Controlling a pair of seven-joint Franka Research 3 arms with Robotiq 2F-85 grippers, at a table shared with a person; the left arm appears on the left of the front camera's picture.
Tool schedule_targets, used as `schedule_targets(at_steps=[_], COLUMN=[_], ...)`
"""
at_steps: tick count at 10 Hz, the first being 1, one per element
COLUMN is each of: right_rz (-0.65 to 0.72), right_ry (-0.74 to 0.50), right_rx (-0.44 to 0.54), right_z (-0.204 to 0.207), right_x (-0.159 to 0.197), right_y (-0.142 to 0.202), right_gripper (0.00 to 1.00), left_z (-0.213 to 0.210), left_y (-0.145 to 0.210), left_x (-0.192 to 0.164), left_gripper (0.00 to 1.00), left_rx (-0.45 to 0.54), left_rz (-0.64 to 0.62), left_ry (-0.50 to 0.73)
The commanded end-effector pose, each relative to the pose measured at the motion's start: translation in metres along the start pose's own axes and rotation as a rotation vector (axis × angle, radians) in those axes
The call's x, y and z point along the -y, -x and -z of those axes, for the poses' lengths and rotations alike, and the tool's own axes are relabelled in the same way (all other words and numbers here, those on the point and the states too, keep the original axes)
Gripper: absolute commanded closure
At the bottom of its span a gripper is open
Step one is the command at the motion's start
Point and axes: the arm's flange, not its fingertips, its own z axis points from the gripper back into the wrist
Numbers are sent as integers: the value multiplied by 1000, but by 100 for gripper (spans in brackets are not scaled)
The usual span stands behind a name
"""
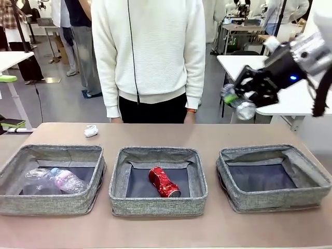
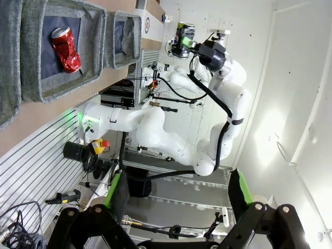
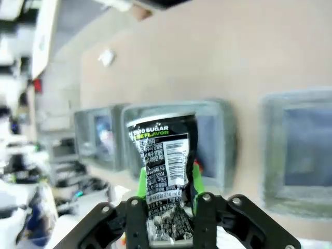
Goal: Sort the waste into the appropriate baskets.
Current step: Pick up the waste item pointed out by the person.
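My right gripper point(image 1: 239, 98) hangs high at the right, above and behind the right basket point(image 1: 275, 199), shut on a crushed dark blue-black can point(image 1: 243, 106). In the right wrist view the same can point(image 3: 165, 155) stands between the green pads point(image 3: 141, 181), over the middle basket point(image 3: 223, 129). A crushed red can point(image 1: 164, 182) lies in the middle basket point(image 1: 155, 205). The left basket point(image 1: 46, 199) holds a small pink-labelled bottle point(image 1: 66, 180) and a clear plastic cup point(image 1: 37, 180). A white paper wad point(image 1: 91, 130) lies on the table behind the left basket. My left gripper point(image 2: 179, 207) is open and empty, off the table.
A person in a white sweater point(image 1: 150, 52) stands at the far edge, behind the middle basket, arms hanging down. The right basket's dark bottom point(image 1: 262, 177) is bare. A strip of brown tabletop point(image 1: 166, 228) runs in front of the baskets.
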Motion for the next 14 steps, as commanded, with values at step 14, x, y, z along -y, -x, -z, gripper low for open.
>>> schedule_targets(at_steps=[14], right_rz=[-15], right_ry=[387], right_rx=[-169], right_z=[18], right_x=[-299], right_y=[23], right_gripper=[65], left_z=[0], left_y=[2], left_x=[5], left_gripper=[0], left_rx=[-2], left_rz=[-13], left_ry=[20])
